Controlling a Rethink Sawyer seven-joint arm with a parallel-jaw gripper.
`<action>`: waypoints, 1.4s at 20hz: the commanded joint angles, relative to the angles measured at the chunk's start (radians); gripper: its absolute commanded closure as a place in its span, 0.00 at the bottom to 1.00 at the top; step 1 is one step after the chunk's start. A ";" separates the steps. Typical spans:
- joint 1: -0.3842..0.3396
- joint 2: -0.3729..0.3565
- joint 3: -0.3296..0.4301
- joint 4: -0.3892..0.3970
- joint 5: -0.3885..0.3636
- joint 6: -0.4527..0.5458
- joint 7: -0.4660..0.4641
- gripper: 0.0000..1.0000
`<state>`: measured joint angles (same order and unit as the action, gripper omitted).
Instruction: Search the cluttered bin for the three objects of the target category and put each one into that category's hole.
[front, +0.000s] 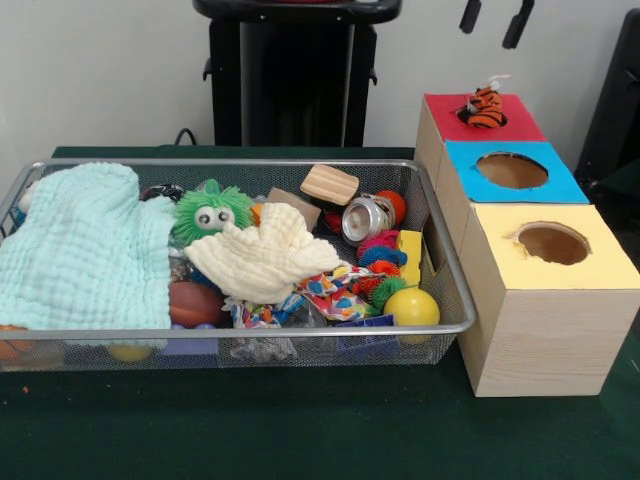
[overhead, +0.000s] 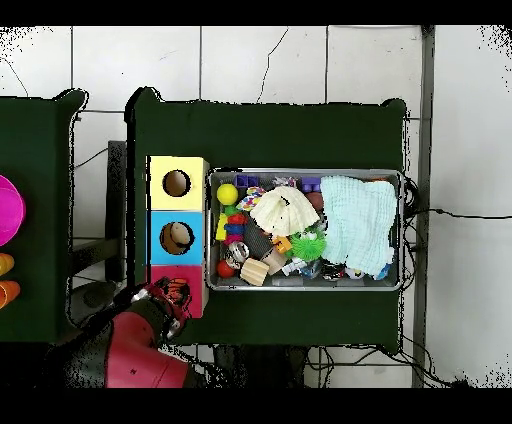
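tiger toy (front: 485, 107) in red box's hole (front: 484, 118)

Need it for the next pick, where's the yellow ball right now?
In the front view the yellow ball sits in the wire bin's near right corner, beside the yellow-topped box.

Bin (front: 440, 262): on the table (front: 300, 430), left of the boxes (front: 540, 300) in the front view
Boxes: three in a row, front to back
Toy (front: 485, 107): in the rear box's hole
Cloth (front: 85, 250): in the bin's left end
Ball (front: 411, 307): bin's front right corner
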<state>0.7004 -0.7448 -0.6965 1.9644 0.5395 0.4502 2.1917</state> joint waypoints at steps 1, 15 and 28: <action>-0.098 0.073 0.198 0.122 -0.054 -0.198 0.116 0.00; -0.229 0.044 0.376 0.199 -0.086 -0.383 0.129 0.00; -0.252 -0.040 0.399 0.223 -0.095 -0.323 0.132 0.00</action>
<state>0.4867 -0.7528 -0.3874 2.1463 0.4822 0.0915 2.1917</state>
